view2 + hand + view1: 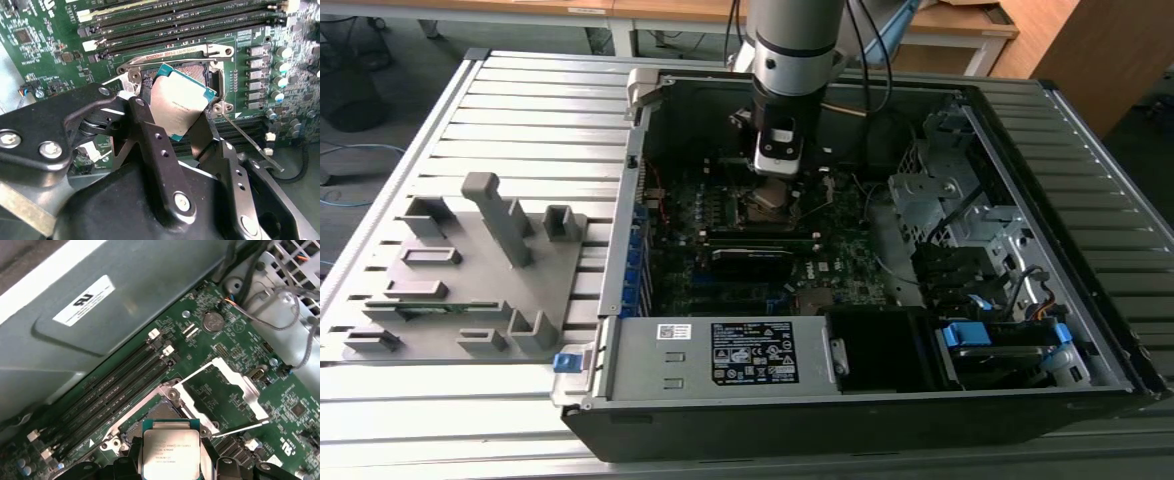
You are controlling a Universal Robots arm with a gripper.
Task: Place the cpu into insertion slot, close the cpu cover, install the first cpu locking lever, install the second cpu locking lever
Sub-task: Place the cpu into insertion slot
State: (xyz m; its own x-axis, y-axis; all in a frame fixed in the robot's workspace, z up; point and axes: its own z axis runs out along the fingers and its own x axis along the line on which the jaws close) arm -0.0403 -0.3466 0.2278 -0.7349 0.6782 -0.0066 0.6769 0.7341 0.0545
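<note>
Your end effector (pixel 175 105) is clamped on the cpu (pixel 184 97) by 2 edges, holding it tilted just above the insertion slot (pixel 197 75). The cpu cover (pixel 247 387) stands swung open beside it. A thin locking lever (pixel 250 145) and memory slots (pixel 190 27) flank it.

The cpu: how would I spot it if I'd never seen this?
Find the open computer case and the green motherboard inside. Over its insertion slot, the end effector grips the cpu: a small flat square with a dull silver top, unlike the long black memory slots.
</note>
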